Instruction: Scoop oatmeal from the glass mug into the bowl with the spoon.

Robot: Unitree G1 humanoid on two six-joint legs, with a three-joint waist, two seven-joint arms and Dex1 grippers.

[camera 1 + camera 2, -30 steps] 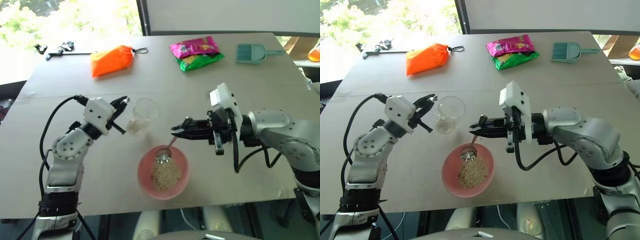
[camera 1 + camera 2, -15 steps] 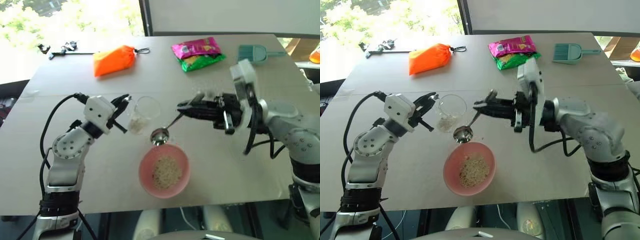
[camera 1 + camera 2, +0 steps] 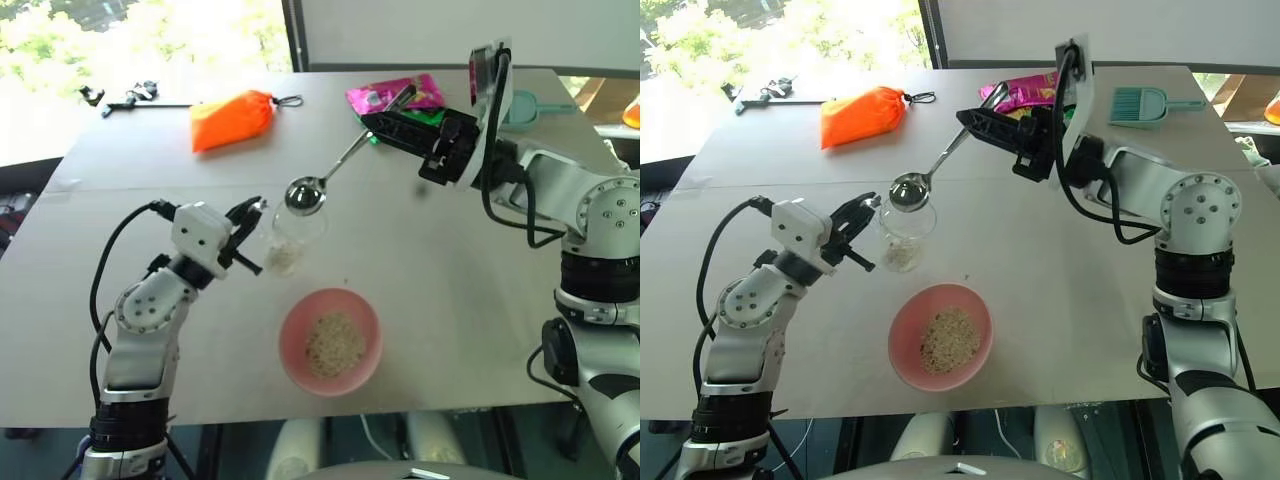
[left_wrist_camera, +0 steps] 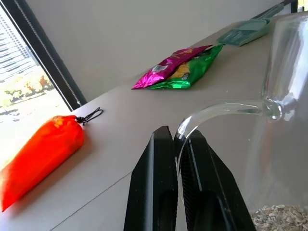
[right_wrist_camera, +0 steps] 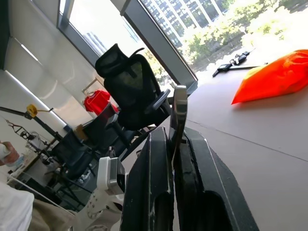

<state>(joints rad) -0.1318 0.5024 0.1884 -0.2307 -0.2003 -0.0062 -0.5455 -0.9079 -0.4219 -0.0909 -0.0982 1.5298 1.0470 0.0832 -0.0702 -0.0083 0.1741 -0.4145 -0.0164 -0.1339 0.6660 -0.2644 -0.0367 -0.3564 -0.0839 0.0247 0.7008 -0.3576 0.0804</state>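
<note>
1. The spoon (image 3: 325, 178) is up in the air, clamped by its handle in the right gripper (image 3: 388, 118). Its oval bowl hangs right over the mouth of the glass mug (image 3: 290, 238) and looks empty and shiny.
2. The right arm reaches in from the right, raised well off the table (image 3: 480, 300), with the gripper pointing left so the spoon slants down from it toward the mug.
3. Below the spoon bowl, the mug has a bit of oatmeal (image 3: 284, 256) at its bottom. The left gripper (image 3: 252, 212) is pinched shut on the mug's handle, with the left forearm angled up from the near-left side.
4. The pink bowl (image 3: 330, 340) sits nearer than the spoon tip, just beside the mug, with its own heap of oatmeal in the middle.
5. Beyond the spoon handle are a pink-and-green snack bag (image 3: 395, 98) and a teal scoop (image 3: 1140, 102). An orange pouch (image 3: 232, 118) lies off to the far left of the spoon.
6. The left wrist view gets in close: black fingers (image 4: 154, 192) squeezed on the clear curved handle (image 4: 216, 108), flakes at the glass base.
7. The right wrist view shows the spoon handle (image 5: 179, 113) sticking up between closed fingers, plus a black office chair (image 5: 132, 89) by the window that the head views miss.
</note>
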